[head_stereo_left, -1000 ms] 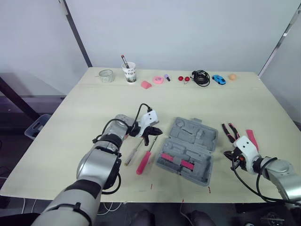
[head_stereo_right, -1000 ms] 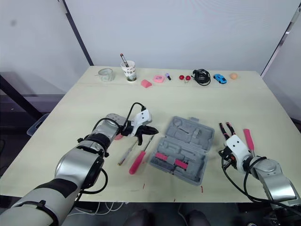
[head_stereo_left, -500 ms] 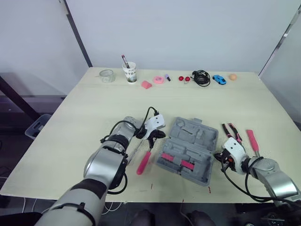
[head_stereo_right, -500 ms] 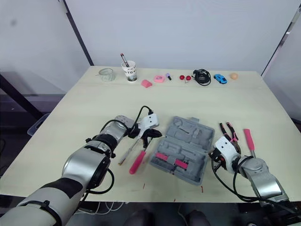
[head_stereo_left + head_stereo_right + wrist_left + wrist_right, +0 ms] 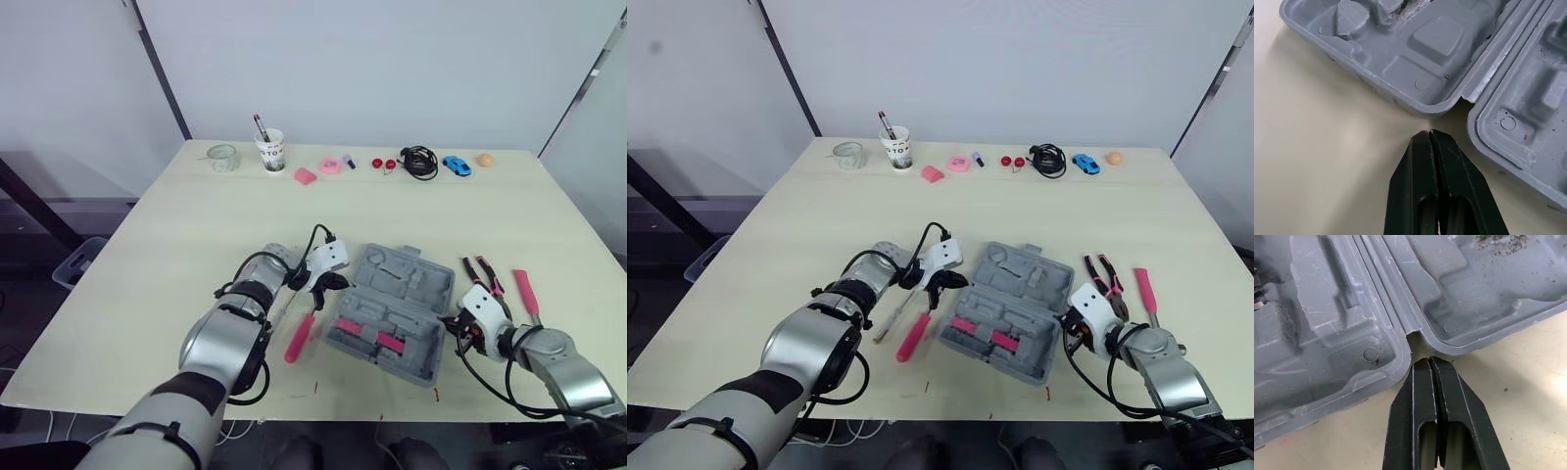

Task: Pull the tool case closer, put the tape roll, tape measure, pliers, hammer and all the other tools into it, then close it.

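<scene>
The grey tool case point(image 5: 392, 311) lies open near the front of the table point(image 5: 196, 225), a little right of the middle. Its two halves are spread flat. The hinge line runs from left to right, slanting slightly nearer at the right end. The empty half lies on the far side, and the near half holds pink-handled tools point(image 5: 364, 333).

The left hand point(image 5: 1431, 138) has its fingers pressed together, holding nothing, with its tip at the notch at the left end of the hinge. The right hand point(image 5: 1430, 363) is likewise closed and empty, with its tip at the notch at the right end.

A pink-handled screwdriver point(image 5: 299, 338) lies just left of the case, and the pliers point(image 5: 483, 271) lie to its right.

A second ago the left hand was farther left, over the screwdriver, and the right hand stood apart from the case. Both have since moved in to the hinge ends. The case has not shifted.
</scene>
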`<state>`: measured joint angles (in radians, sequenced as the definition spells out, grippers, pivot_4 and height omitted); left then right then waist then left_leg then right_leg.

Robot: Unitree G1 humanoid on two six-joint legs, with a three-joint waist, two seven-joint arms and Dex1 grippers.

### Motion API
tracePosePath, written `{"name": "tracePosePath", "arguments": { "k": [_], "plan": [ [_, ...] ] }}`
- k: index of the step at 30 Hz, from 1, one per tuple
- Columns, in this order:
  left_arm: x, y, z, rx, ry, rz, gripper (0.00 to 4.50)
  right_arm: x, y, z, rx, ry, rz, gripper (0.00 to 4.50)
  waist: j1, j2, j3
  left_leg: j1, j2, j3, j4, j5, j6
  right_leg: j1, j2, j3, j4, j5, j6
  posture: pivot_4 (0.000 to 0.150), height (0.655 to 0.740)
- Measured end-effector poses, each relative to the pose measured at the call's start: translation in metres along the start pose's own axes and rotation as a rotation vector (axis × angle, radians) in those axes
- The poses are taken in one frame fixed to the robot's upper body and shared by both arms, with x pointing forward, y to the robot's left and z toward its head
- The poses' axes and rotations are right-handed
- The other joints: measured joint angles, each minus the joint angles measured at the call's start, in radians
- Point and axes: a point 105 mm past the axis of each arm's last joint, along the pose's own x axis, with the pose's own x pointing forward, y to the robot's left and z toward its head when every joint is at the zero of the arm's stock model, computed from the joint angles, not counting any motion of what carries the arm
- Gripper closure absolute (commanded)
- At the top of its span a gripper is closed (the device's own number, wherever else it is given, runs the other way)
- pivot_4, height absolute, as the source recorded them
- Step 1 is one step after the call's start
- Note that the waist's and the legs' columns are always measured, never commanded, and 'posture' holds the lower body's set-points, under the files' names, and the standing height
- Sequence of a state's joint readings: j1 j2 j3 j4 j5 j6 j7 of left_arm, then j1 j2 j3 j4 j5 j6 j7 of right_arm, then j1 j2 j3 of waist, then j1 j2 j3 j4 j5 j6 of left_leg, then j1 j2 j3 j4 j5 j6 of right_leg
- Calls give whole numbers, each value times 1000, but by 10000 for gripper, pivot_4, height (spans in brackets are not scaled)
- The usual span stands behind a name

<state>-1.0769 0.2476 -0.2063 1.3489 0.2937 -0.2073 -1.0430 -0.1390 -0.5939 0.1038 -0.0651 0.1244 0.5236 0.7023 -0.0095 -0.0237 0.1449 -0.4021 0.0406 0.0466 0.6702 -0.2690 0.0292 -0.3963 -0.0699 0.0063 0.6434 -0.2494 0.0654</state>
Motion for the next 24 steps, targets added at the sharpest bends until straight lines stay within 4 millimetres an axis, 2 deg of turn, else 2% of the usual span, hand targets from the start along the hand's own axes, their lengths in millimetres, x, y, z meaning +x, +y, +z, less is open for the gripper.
{"name": "tracePosePath", "arguments": {
  "k": [24],
  "plan": [
    [4,-5,1,-11,-1,-27,44392,7,-1,0,3,1,-3,45000,-1,0,0,0,0,0,0,0,0,0,0,0,1,0,0,1500,7400]
  ]
}}
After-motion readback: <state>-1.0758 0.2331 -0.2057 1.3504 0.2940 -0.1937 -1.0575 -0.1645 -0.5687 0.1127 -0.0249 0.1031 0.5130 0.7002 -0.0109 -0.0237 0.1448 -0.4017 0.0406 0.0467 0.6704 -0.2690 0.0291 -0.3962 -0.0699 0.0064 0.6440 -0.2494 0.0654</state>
